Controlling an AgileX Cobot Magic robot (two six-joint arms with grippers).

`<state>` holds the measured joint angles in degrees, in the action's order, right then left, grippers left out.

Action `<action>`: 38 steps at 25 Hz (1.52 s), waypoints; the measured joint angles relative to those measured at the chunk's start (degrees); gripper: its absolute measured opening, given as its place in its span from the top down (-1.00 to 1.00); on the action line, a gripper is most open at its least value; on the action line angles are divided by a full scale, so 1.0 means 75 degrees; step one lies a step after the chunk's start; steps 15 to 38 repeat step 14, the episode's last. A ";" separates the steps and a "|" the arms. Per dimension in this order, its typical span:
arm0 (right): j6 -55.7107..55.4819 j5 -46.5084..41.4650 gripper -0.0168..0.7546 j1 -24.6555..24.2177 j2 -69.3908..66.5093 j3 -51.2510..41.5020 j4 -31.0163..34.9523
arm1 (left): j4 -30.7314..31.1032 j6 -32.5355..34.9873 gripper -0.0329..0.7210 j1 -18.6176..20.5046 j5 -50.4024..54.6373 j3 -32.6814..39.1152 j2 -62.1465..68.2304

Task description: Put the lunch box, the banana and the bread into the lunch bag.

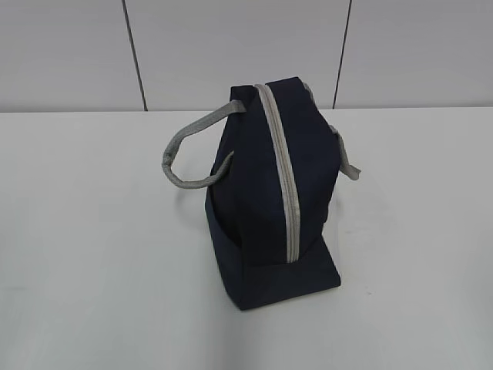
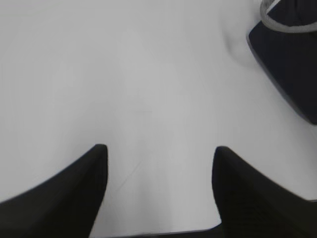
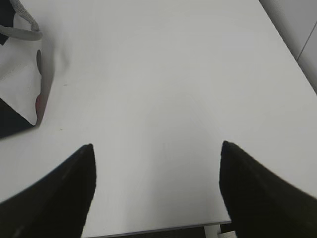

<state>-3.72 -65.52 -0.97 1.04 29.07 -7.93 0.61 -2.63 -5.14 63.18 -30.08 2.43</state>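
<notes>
Centrally on the white counter (image 1: 92, 254) stands the large navy-blue fabric lunch bag (image 1: 254, 200), its grey zipper (image 1: 282, 173) running closed along the top ridge from the far end down toward the near end. One grey webbing handle (image 1: 189, 150) loops out to the left side and droops toward the counter, while a second grey strap (image 1: 347, 158) hangs off the right side. The lunch box, the banana and the bread are not visible in any view.

In the left wrist view, the left gripper (image 2: 159, 191) hovers above bare counter with its two dark fingers (image 2: 64, 198) spread apart and nothing between them; a corner of the navy bag lies at the upper right, well apart from it.

In the right wrist view, the right gripper (image 3: 156, 191) likewise hangs over bare counter, its fingers (image 3: 262, 193) spread wide and empty. The bag's white side panel (image 3: 20, 89) and a grey handle show at the upper left edge, away from the fingers.
</notes>
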 joint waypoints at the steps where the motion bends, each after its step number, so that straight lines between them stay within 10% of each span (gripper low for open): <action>1: 0.0000 0.0000 -0.54 0.0000 0.0000 0.0000 0.0000 | -0.0008 0.0000 -0.30 0.0033 0.0009 0.0000 -0.0144; 38: 0.0000 0.0000 -0.54 0.0000 0.0000 0.0000 -0.0011 | -0.0008 0.0000 -0.29 0.0115 0.0028 0.0000 -0.0438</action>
